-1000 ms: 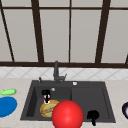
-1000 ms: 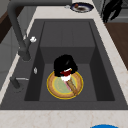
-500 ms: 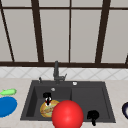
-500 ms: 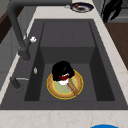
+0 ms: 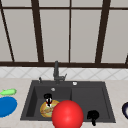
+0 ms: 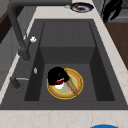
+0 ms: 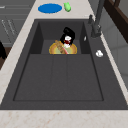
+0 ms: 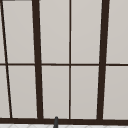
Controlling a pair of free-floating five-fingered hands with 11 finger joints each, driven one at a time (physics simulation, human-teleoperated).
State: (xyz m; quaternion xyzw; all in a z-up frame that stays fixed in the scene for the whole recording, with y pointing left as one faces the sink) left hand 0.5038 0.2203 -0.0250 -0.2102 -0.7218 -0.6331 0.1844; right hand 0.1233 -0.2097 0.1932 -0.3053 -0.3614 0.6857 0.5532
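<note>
Left hand [image 5: 48,97] is hovering over the plate [image 5: 45,110] in the sink's [image 5: 90,100] left basin, fingers curled, pinching a small red-white thing [image 6: 59,83] — side views are showing it w/ a brown stick [image 6: 71,85] lying across the plate. Front view: red ball [image 5: 67,115] is blocking the plate; right hand [image 5: 93,115] is hanging at the sink's front edge, grip unclear. Pale counter [image 5: 15,82], window [image 8: 70,60] behind.

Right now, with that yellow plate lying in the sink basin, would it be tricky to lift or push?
The plate looks flat and rigid, so it would probably slide along the basin floor rather than roll. It lies flush, so getting under its rim may be awkward. The left hand is over it, beside a brown stick-like thing that could slip off if tilted.
</note>
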